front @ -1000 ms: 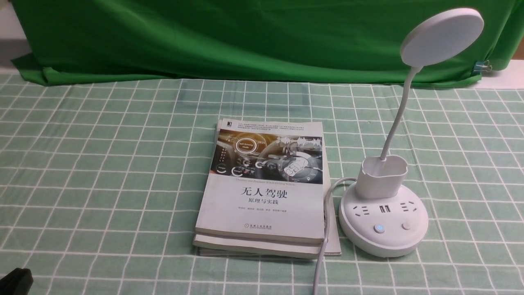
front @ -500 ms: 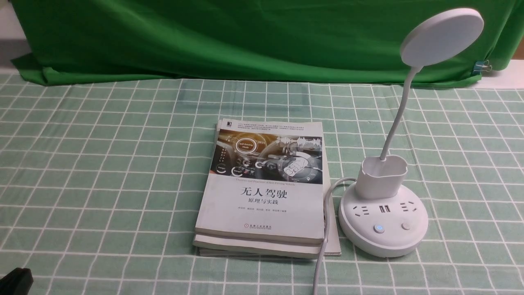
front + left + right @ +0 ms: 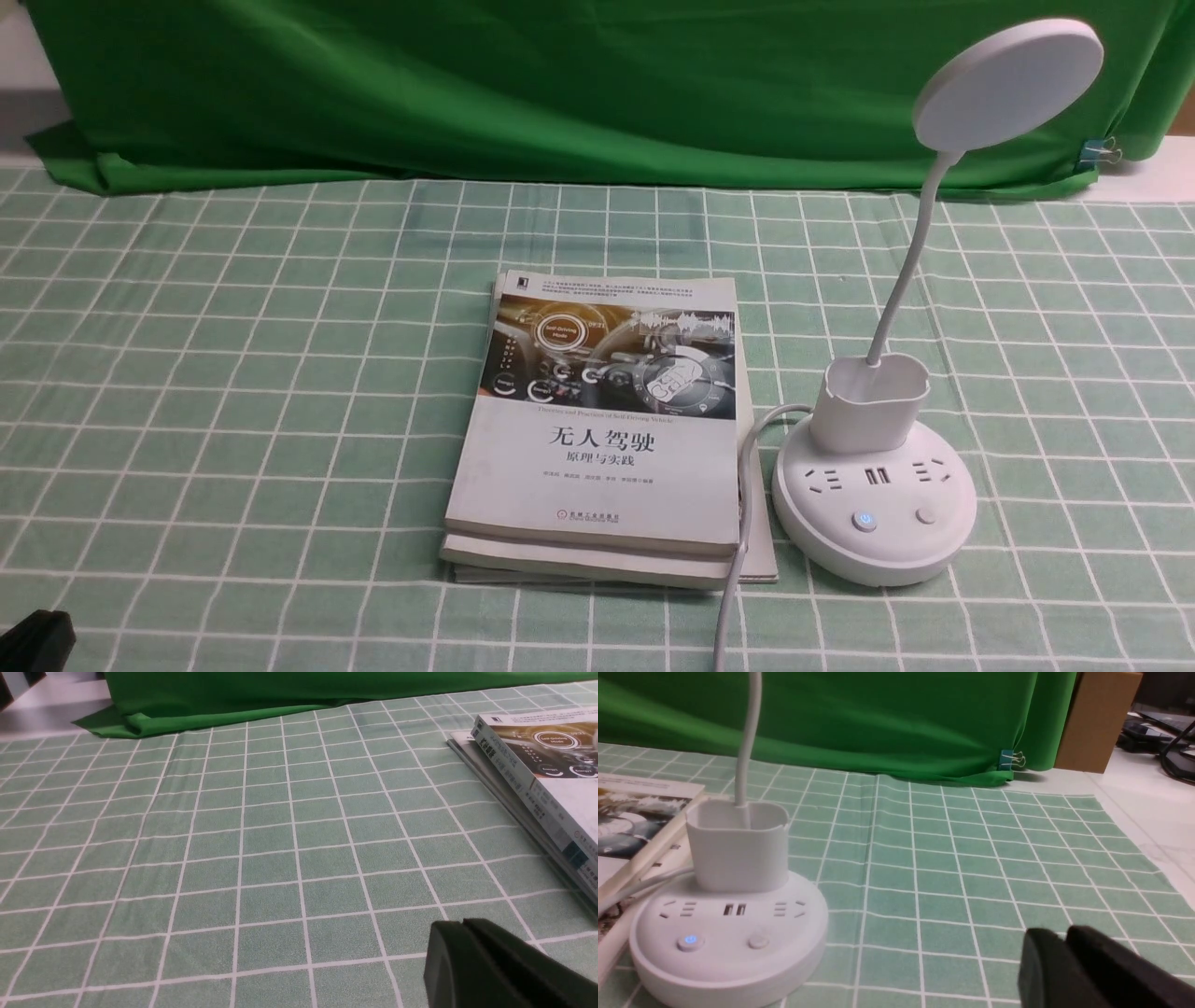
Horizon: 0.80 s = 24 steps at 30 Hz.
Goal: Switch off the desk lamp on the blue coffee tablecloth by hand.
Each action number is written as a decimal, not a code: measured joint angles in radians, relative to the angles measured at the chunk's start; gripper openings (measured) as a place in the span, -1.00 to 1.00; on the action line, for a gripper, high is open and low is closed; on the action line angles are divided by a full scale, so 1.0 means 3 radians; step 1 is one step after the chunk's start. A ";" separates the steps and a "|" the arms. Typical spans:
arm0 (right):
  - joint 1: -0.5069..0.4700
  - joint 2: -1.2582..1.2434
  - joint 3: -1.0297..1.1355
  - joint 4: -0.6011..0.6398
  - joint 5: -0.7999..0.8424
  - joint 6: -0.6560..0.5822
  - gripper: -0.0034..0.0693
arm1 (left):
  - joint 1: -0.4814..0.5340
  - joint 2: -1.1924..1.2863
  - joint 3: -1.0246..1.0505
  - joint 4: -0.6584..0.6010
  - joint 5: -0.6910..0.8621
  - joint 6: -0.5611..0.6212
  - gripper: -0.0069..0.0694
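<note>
Nothing has moved since the earlier frames: your desk lamp (image 3: 874, 495) stands on the blue coffee tablecloth (image 3: 233, 373) beside the books (image 3: 597, 429), its left button (image 3: 864, 521) glows blue, unpressed, and both the left gripper (image 3: 462, 952) and right gripper (image 3: 1064, 961) sit closed, empty, well apart from it.

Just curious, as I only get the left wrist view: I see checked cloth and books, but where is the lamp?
Observer: The desk lamp stands just right of the books, on the blue coffee tablecloth.
Operator: Is anything on it lit?
Observer: The left button on its base glows blue; the right button does not.
Operator: Is a gripper near it?
Observer: The right gripper, seen in its own wrist view, is off to the side of the base and not touching it.
</note>
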 joint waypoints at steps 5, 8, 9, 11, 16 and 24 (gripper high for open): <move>0.0000 0.0000 0.0000 0.0000 0.0000 0.0000 -0.66 | 0.0000 0.0000 0.0000 0.0000 0.0000 0.0000 -0.82; 0.0000 0.0000 0.0000 0.0000 0.0008 0.0000 -0.62 | 0.0000 0.0000 0.0000 0.0000 0.0000 0.0000 -0.82; 0.0000 0.0000 0.0000 0.0000 0.0008 0.0000 -0.62 | 0.0000 0.0000 0.0000 0.0000 0.0000 0.0000 -0.82; 0.0000 0.0000 0.0000 0.0000 0.0008 0.0000 -0.61 | 0.0000 0.0000 0.0000 0.0000 0.0000 0.0000 -0.82; 0.0000 0.0000 0.0000 0.0000 0.0008 0.0000 -0.58 | 0.0000 0.0000 0.0000 0.0000 0.0000 0.0000 -0.82; 0.0000 0.0000 0.0000 0.0000 0.0008 0.0000 -0.51 | 0.0000 0.0000 0.0000 0.0000 0.0000 0.0000 -0.82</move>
